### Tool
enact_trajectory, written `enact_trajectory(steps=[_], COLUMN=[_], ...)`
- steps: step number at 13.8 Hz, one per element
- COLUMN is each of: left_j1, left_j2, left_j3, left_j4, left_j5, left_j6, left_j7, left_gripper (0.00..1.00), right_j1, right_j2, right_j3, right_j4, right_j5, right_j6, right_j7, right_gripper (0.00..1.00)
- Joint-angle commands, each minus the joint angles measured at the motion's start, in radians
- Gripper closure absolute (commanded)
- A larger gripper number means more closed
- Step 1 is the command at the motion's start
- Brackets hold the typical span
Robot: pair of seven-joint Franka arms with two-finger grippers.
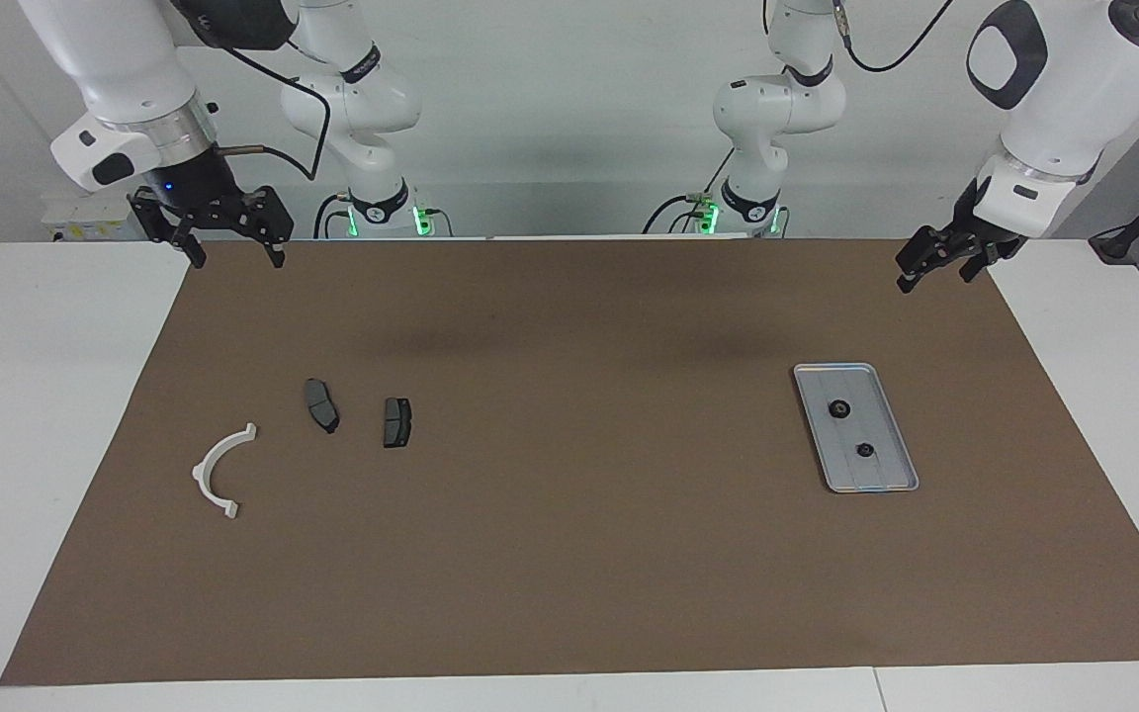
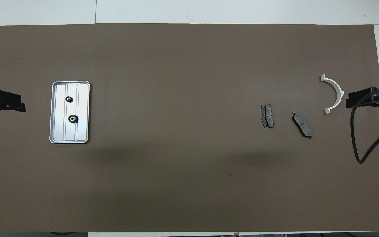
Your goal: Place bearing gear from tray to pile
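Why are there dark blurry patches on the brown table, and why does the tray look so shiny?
Facing view: two soft shadows lie on the brown mat nearer the robots than the parts. Overhead view: the same shadows show as dim bands low in the picture, and the tray glares bright silver under the lights.

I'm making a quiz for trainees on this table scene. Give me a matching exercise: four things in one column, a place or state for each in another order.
1. bearing gears
2. white bracket
3. brake pads
4. left gripper

A. dark grey, lying on the brown mat
B. open, raised over the mat's edge
C. in the tray
D. curved, at the right arm's end

Pairs: 1-C, 2-D, 3-A, 4-B
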Motion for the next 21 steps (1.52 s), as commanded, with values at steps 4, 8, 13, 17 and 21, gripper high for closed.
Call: enact_trajectory(steps=[4, 8, 13, 17, 21], left_j1=[0.008, 0.006, 0.009, 0.008, 0.008], left_j2=[-0.012, -0.009, -0.014, -0.04, -0.029], left_j3=[-0.009, -0.009, 0.006, -0.002, -0.002], left_j4=[-0.005, -0.002, -0.012, -0.11, -0.244], left_j5=[0.019, 0.019, 0.019, 0.019, 0.019], left_j6=[-0.013, 0.001, -0.017, 0.056, 0.24], left_j7=[0.004, -0.006, -0.006, -0.022, -0.038], left_gripper=[0.0, 0.0, 0.0, 0.0, 0.0], right_j1=[-0.004, -0.013, -0.016, -0.007, -0.006], right_j2=[-0.007, -0.007, -0.01, -0.012, -0.012], right_j3=[-0.008, 0.001, 0.001, 0.001, 0.001], right_j4=[-0.006, -0.006, -0.015, -0.018, -0.018], right_j5=[0.002, 0.007, 0.007, 0.009, 0.01], right_j6=[0.002, 0.002, 0.013, 0.011, 0.026], right_j7=[-0.02, -0.015, -0.012, -0.011, -0.011], right_gripper=[0.0, 0.0, 0.0, 0.0, 0.0])
